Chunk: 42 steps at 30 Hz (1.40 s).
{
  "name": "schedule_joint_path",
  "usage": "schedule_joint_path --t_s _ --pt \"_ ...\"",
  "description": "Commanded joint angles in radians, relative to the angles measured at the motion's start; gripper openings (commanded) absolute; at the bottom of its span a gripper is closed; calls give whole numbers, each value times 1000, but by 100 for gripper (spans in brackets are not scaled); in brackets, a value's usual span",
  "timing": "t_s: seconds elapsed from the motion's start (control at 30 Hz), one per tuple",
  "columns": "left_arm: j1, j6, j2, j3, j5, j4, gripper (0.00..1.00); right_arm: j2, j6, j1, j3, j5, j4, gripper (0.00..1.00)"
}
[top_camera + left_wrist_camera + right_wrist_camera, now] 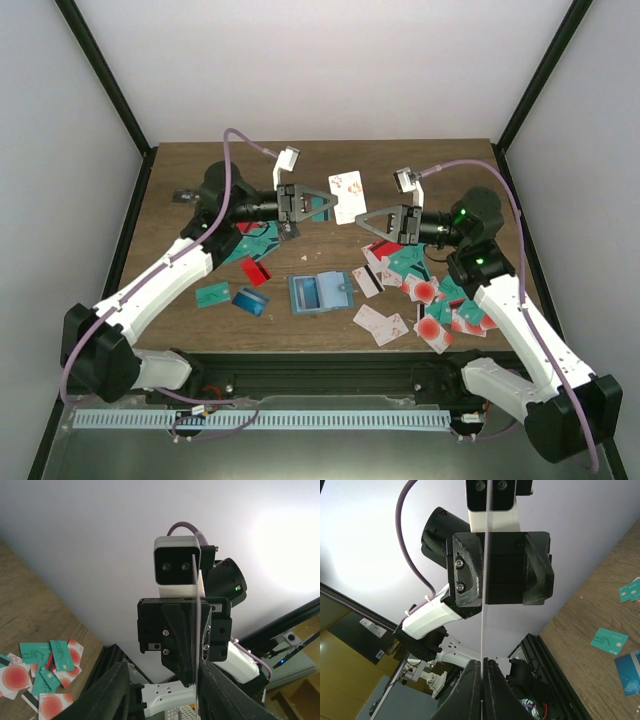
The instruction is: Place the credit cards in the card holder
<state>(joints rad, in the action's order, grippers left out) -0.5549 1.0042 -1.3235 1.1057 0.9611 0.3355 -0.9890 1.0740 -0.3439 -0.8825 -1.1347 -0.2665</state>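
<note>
A white credit card with red marks (348, 196) hangs in the air above the table's middle, between my two grippers. My right gripper (362, 222) is shut on its lower edge; in the right wrist view the card (485, 580) shows edge-on, rising from my closed right gripper (482, 667). My left gripper (330, 203) faces it and is open. In the left wrist view the card (197, 630) lies against the inner side of one finger (225, 692). The teal-blue card holder (320, 291) lies open on the table below.
Loose cards lie left of the holder: a teal one (212, 294), a blue one (250, 301), a red one (257, 271). A heap of teal and red-circle cards (440, 300) lies right of it, with a white card (382, 324) near the front edge.
</note>
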Motion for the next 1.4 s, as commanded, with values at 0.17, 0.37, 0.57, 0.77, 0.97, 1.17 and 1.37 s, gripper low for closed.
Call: schedule_joint_path --t_s 0.17,0.37,0.57,0.77,0.97,1.17,1.37 --pt "-25 -6 -56 57 -7 48 6 -18 -58 -9 -7 -10 29 1" --pt "-2 -154 -55 76 -37 -196 4 -57 -242 -9 -65 106 297 51" --pt "59 -430 -30 -20 -93 -604 4 -101 -420 -9 -46 188 520 56" --pt "64 -526 -78 -119 -155 -777 4 -193 -534 -9 -5 281 653 55" --pt "72 -580 -177 -166 -185 -841 4 -307 -557 -11 60 331 649 53" --pt "80 -618 -257 -202 -187 -846 4 -403 -574 -12 92 378 638 49" --pt "80 -626 -303 -221 -187 -836 4 -463 -574 -14 122 374 598 48"
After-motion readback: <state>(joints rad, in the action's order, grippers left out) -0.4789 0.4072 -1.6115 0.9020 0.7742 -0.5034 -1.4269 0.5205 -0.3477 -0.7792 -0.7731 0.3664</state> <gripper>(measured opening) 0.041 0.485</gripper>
